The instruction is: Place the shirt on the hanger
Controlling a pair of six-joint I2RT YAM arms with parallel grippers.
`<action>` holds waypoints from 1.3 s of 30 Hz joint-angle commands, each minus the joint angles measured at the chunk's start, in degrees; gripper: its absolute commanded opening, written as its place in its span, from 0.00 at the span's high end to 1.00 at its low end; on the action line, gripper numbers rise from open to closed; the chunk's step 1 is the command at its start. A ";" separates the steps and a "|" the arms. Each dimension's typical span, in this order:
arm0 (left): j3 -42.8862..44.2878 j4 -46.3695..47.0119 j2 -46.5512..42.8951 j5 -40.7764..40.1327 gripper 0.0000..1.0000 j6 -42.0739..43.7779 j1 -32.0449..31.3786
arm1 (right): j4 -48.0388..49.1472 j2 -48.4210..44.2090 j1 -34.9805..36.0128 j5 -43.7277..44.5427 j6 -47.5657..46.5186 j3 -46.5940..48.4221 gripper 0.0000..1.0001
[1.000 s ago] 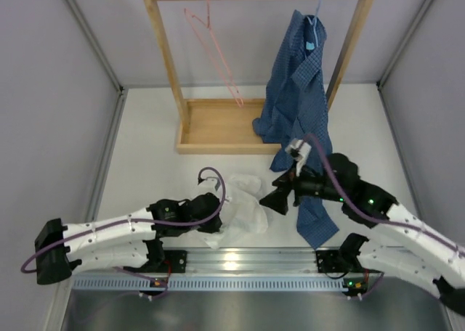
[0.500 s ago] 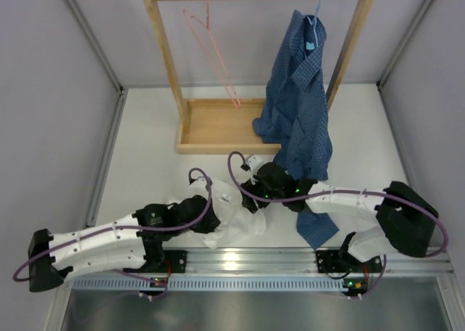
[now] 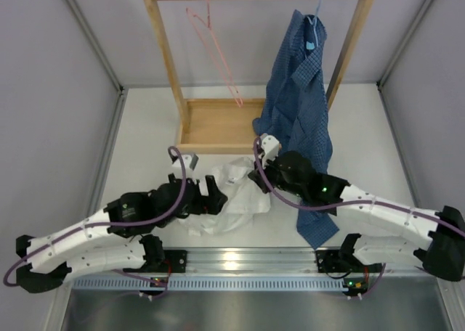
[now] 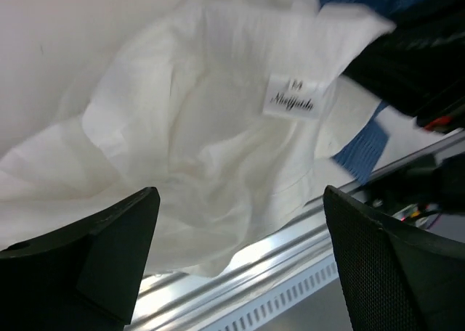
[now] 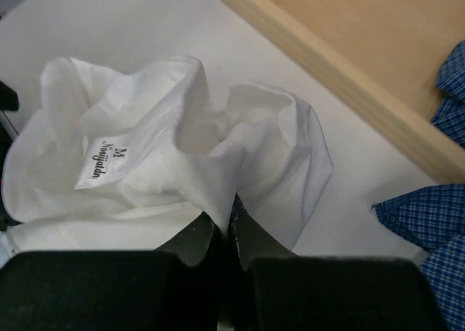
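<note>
One white shirt [image 3: 238, 197] lay crumpled on the table [image 3: 145, 142], near its front edge and in front of the wooden rack [image 3: 163, 55]. Its single neck label [image 4: 293, 96] faced up. The left gripper [image 4: 240, 197] hovered over the cloth with its two fingers wide apart and nothing between them. The right gripper [image 5: 231, 226] had its two fingers pressed together on a raised fold of the white shirt. Two hangers hung from the rack's one rail. The pink wire hanger [image 3: 218, 55], on the left, was bare. The light blue hanger [image 3: 312, 30], on the right, carried one dark blue checked shirt [image 3: 298, 106], whose tail trailed onto the table.
</note>
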 commanded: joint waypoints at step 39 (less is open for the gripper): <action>-13.89 63.64 12.11 38.73 0.17 31.16 19.06 | -27.31 -29.57 1.06 -0.18 -6.79 5.57 1.00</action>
